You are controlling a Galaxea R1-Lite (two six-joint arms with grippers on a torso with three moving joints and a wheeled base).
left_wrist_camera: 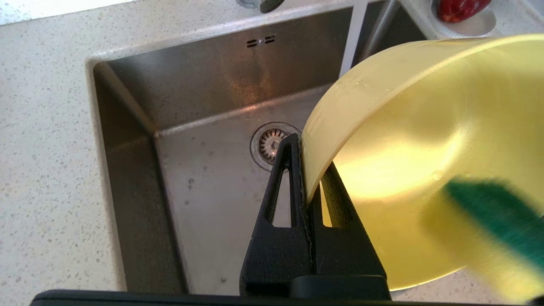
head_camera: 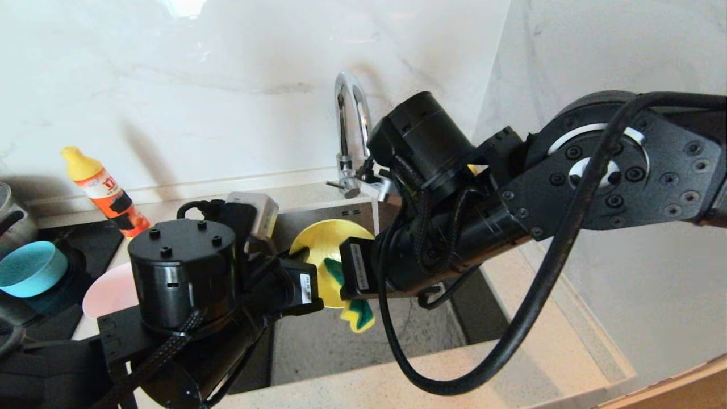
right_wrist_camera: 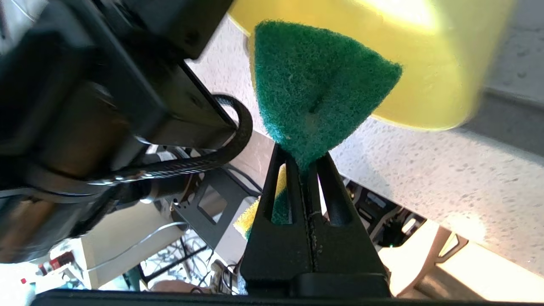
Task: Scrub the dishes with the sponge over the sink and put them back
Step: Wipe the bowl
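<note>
Over the steel sink [head_camera: 341, 346] my left gripper [left_wrist_camera: 304, 157] is shut on the rim of the yellow bowl [left_wrist_camera: 425, 161], which it holds tilted on edge with its hollow facing the right arm. My right gripper [right_wrist_camera: 302, 159] is shut on the folded sponge [right_wrist_camera: 314, 85], whose yellow face is toward the yellow bowl [head_camera: 321, 250]. Part of the sponge [head_camera: 356, 315] hangs below the fingers. The light blue bowl [head_camera: 28, 267] and the pale pink bowl [head_camera: 108, 289] stand on the left, the pink one partly hidden behind my left arm.
The chrome faucet [head_camera: 349, 113] rises behind the sink with a thin stream of water under it. An orange bottle [head_camera: 105, 193] and a steel pot [head_camera: 8, 216] stand at the far left. A white saucer with red fruit [left_wrist_camera: 463, 12] sits beside the basin.
</note>
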